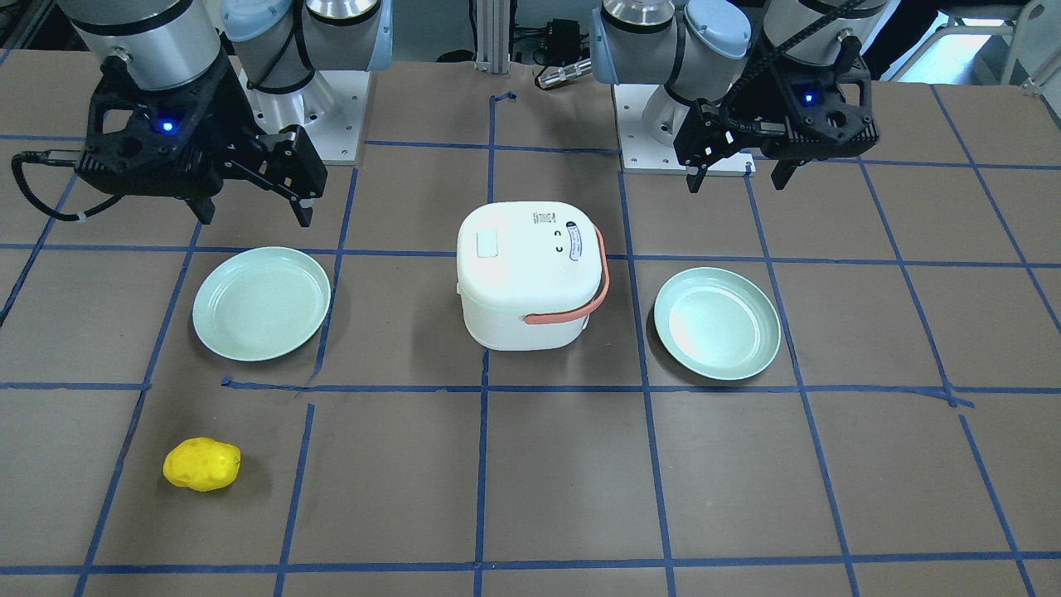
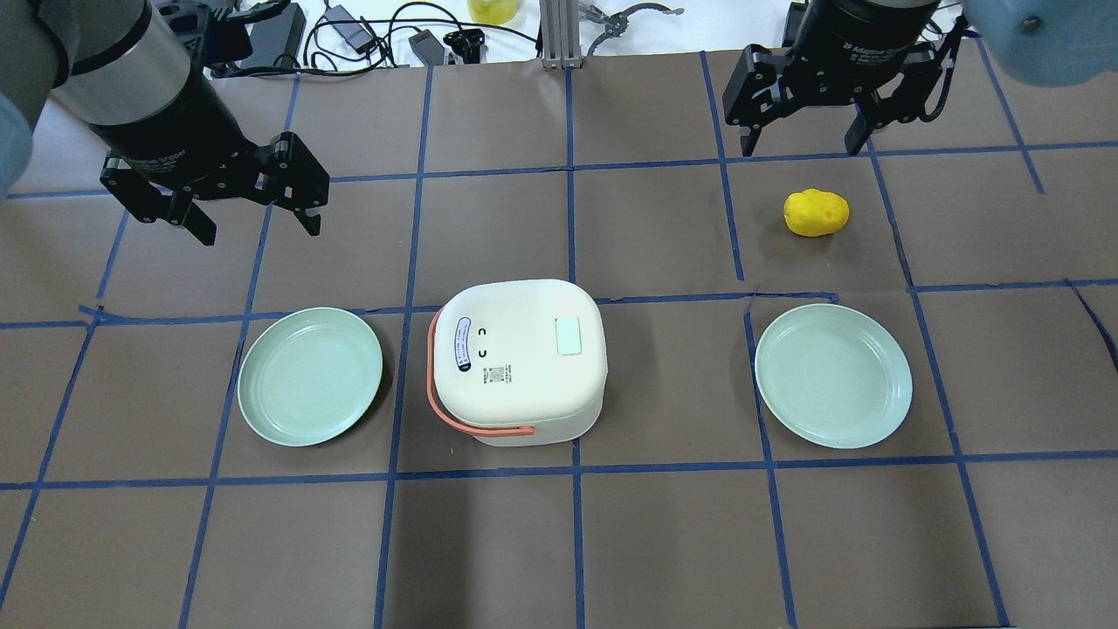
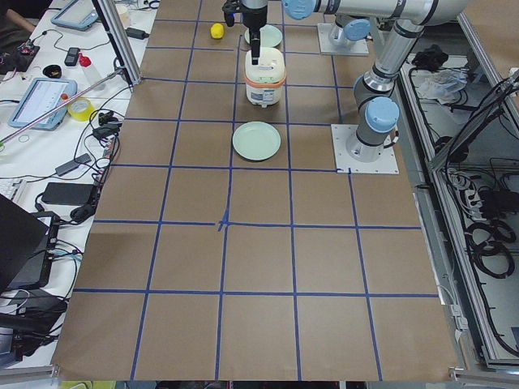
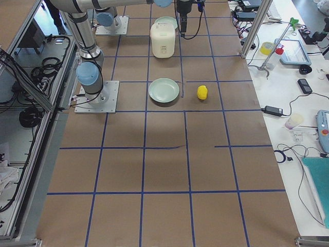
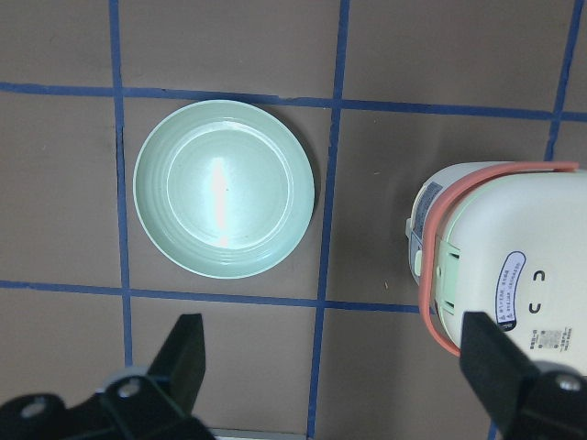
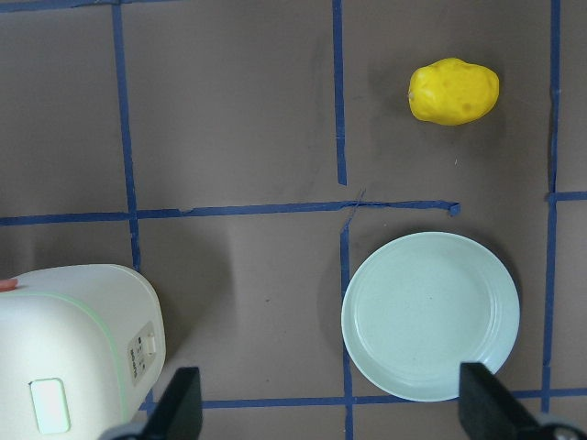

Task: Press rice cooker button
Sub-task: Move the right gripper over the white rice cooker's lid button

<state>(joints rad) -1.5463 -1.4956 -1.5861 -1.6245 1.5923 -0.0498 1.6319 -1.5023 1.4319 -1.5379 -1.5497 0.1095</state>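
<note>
Rice cooker [image 2: 515, 358]: white, orange handle, table centre, between left plate [image 2: 310, 376] and right plate [image 2: 832, 376]. Lid button [image 2: 568, 335] unpressed. Left gripper [image 2: 258, 229], right gripper [image 2: 799, 147]: both released, hovering far, well apart from cooker. Risk: spread fingers straddle the button; off-centre push slides cooker. Table [image 2: 664, 227]: brown paper, blue tape grid. Cluttered workbench [image 3: 49, 121] alongside.

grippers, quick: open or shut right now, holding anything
left gripper: open, holding nothing
right gripper: open, holding nothing
</note>
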